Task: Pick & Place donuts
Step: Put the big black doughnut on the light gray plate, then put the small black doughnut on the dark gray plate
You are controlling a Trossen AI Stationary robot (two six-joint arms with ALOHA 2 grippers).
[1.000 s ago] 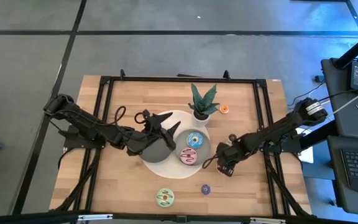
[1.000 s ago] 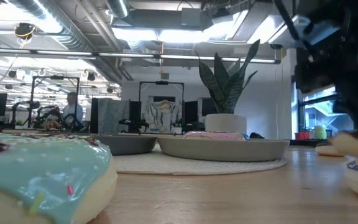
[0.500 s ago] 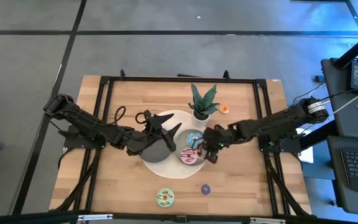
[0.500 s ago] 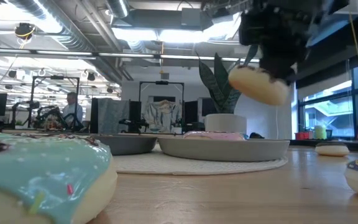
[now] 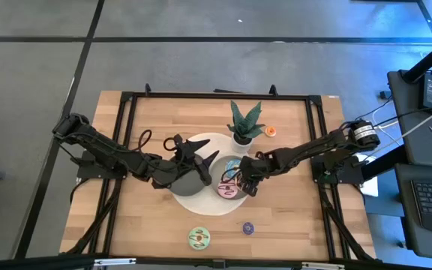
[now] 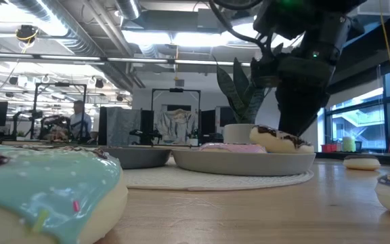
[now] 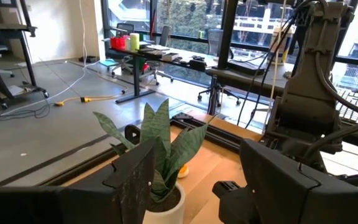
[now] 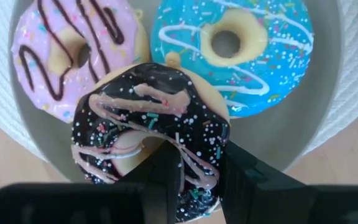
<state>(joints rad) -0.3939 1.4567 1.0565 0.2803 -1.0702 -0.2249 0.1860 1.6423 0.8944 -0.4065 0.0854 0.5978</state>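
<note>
The right gripper point(image 8: 194, 177) is pinching the dark chocolate-iced ring donut with pink drizzle and sprinkles point(image 8: 151, 134): its two dark fingers point(image 8: 163, 171) hold the ring at one side, one of them apparently through the hole. This donut sits low over the round grey dish point(image 8: 303, 134), and in the low view it seems to rest on the dish's rim, though one cannot tell if the full weight is already down. It leans partly on the two donuts already lying in the same dish, the pink-iced ring donut with dark drizzle point(image 8: 73, 53) and the blue-iced ring donut with white lines and sprinkles point(image 8: 232, 43).

So two donuts appear placed, and a third is at the point of release. It is not yet let go.

Three donuts are left on the wooden table point(image 5: 291, 217): the pale green-iced donut point(image 5: 199, 238) near the front edge, the small purple mini donut point(image 5: 248, 227) just beside it, and the small orange mini donut point(image 5: 271, 131) near the potted green plant in a white pot point(image 5: 244, 124). By this count the work is probably about half done.

The left gripper point(image 5: 197, 154) waits over the second grey dish point(image 5: 182, 180), its fingers spread and empty.
</note>
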